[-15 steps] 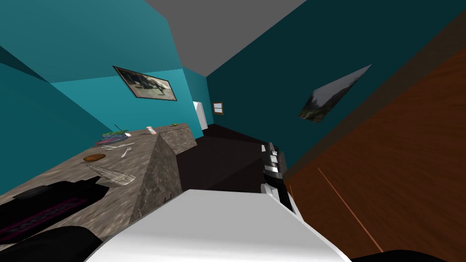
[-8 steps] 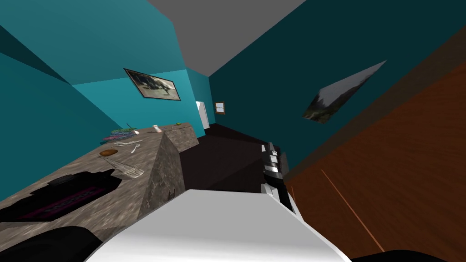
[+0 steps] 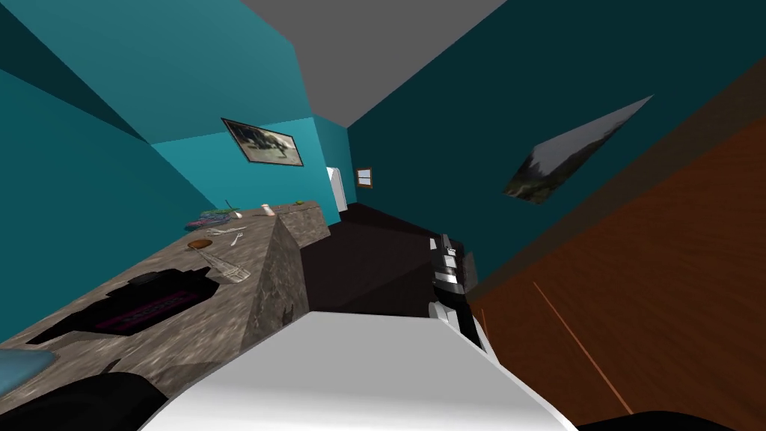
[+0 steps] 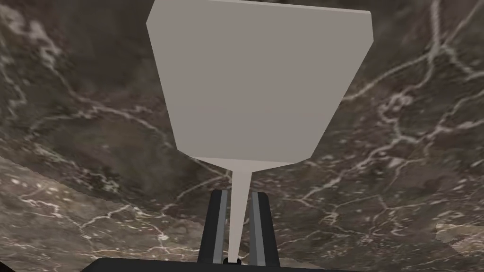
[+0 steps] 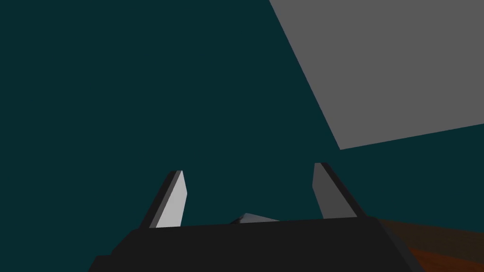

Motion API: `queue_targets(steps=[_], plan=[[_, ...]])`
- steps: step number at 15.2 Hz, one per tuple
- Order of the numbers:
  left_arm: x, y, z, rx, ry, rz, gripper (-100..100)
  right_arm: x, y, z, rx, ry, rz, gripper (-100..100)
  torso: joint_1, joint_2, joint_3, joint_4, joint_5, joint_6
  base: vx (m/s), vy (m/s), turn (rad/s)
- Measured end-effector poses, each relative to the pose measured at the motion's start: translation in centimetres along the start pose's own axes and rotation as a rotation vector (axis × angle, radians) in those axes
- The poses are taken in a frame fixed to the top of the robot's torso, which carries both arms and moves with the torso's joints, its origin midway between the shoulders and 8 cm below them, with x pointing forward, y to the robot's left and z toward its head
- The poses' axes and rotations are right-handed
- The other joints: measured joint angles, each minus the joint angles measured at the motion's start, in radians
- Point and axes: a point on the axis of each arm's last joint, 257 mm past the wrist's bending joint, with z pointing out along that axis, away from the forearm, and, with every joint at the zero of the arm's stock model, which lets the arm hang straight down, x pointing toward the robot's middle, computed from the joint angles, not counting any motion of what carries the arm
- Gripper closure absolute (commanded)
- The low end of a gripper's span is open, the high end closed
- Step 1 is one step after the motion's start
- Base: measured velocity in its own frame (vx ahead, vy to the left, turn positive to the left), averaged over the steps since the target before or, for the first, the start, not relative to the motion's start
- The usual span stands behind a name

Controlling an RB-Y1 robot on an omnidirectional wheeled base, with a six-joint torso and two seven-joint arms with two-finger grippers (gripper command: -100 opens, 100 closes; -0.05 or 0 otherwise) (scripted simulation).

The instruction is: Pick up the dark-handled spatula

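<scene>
Two thin fingers of the left gripper (image 4: 238, 192) are pressed against the narrow neck of the spatula (image 4: 257, 80), with the marbled brown counter (image 4: 406, 156) seen behind it. Its long axis is aligned with the gripper, and the broad pale grey blade is pointed away from the gripper's body; the handle is hidden. The right gripper (image 5: 249, 168) is held with its fingers spread apart. A small brown dish (image 3: 198, 244) is set far along the counter; its contents cannot be told.

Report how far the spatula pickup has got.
Done: the left gripper is shut on the thin neck of the spatula, whose pale blade sticks out over the marbled counter. In hand: holding it; I cannot tell whether it is lifted clear of the counter. Left: at most raising it. The right gripper is open, unused.
</scene>
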Motion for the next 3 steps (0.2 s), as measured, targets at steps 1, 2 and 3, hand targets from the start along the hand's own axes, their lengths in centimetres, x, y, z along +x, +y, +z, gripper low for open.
queue_targets(steps=[1, 2, 3], plan=[[-0.32, -0.35, -0.06, 0.001, 0.002, 0.003, 100, 0.00, 0.00, 0.00, 0.000, 0.000, 0.000, 0, 0.000, 0.000, 0.000, 0.000, 0.000, 0.000, -0.021, -0.002, 0.012], [-0.45, -0.63, -0.07, 0.001, 0.002, 0.004, 100, 0.00, 0.00, 0.00, 0.000, 0.000, 0.000, 0, 0.000, -0.001, 0.000, 0.000, 0.000, 0.000, -0.022, -0.004, 0.052], [-0.75, -1.11, -0.10, 0.002, 0.004, 0.008, 100, 0.00, 0.00, 0.00, 0.000, 0.000, 0.000, 0, 0.000, -0.001, -0.001, 0.000, 0.000, 0.000, -0.015, -0.003, 0.021]])
